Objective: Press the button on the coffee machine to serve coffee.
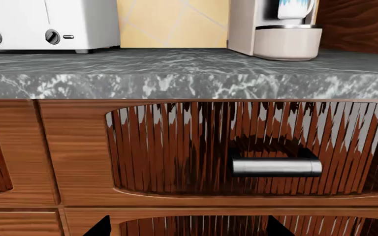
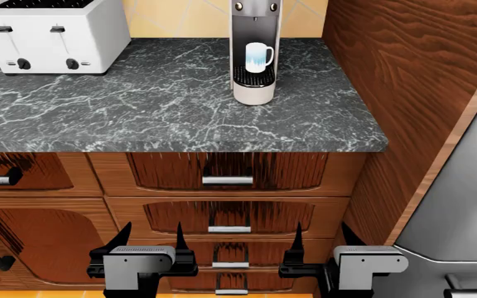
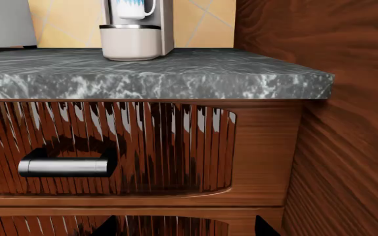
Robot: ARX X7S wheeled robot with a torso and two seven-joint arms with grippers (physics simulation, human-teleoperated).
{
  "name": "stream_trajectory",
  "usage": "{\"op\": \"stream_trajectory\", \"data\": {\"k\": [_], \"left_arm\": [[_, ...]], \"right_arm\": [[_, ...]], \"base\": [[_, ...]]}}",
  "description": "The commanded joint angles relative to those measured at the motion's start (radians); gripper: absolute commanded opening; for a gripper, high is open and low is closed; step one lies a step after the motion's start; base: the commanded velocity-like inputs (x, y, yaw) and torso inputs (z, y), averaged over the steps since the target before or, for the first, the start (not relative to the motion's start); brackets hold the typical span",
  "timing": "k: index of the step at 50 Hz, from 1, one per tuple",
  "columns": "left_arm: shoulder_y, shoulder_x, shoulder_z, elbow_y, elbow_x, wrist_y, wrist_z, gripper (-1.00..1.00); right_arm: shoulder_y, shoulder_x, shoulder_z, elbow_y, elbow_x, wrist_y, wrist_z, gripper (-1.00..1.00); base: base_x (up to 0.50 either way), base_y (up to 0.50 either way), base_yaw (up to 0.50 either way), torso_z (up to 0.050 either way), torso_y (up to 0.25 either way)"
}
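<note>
Both hands hang low in front of the drawers, well below the counter edge. The left gripper (image 2: 149, 239) has its black fingers spread apart and holds nothing; the right gripper (image 2: 320, 239) is likewise spread and empty. Just ahead of them is the stack of drawers, with the top drawer handle (image 2: 227, 180) between the two hands and above them. Beyond that comes the grey marble counter (image 2: 139, 105), and on it, up and forward of both hands, the coffee machine (image 2: 254, 53) stands upright near the back wall with a white cup (image 2: 258, 57) in its recess. It lies roughly between the two hands, slightly closer to the right one, so I judge the right arm marginally better placed. The button seems to be at the machine's top, so the reach is mostly upward and forward. The toaster (image 2: 52, 38) sits far off beyond the left hand.
</note>
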Motion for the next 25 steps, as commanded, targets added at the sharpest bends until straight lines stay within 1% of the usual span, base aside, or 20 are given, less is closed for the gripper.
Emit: {"op": "stream_trajectory", "data": {"k": [1, 13, 18, 25], "left_arm": [[0.0, -0.016, 0.018, 0.0, -0.018, 0.0, -0.017, 1.0], [-0.004, -0.046, 0.058, 0.0, -0.057, 0.003, -0.055, 1.0], [-0.008, -0.059, 0.077, -0.013, -0.03, -0.003, -0.084, 1.0], [-0.011, -0.063, 0.08, -0.007, -0.055, -0.004, -0.098, 1.0]], "right_arm": [[0.0, 0.016, -0.024, -0.005, 0.013, 0.004, 0.017, 1.0], [-0.004, 0.052, -0.069, -0.014, 0.018, 0.001, 0.063, 1.0], [-0.005, 0.061, -0.078, -0.016, 0.025, -0.001, 0.074, 1.0], [-0.004, 0.07, -0.088, -0.01, 0.045, -0.015, 0.078, 1.0]], "base": [[0.0, 0.0, 0.0, 0.0, 0.0], [0.0, 0.0, 0.0, 0.0, 0.0], [0.0, 0.0, 0.0, 0.0, 0.0], [0.0, 0.0, 0.0, 0.0, 0.0]]}}
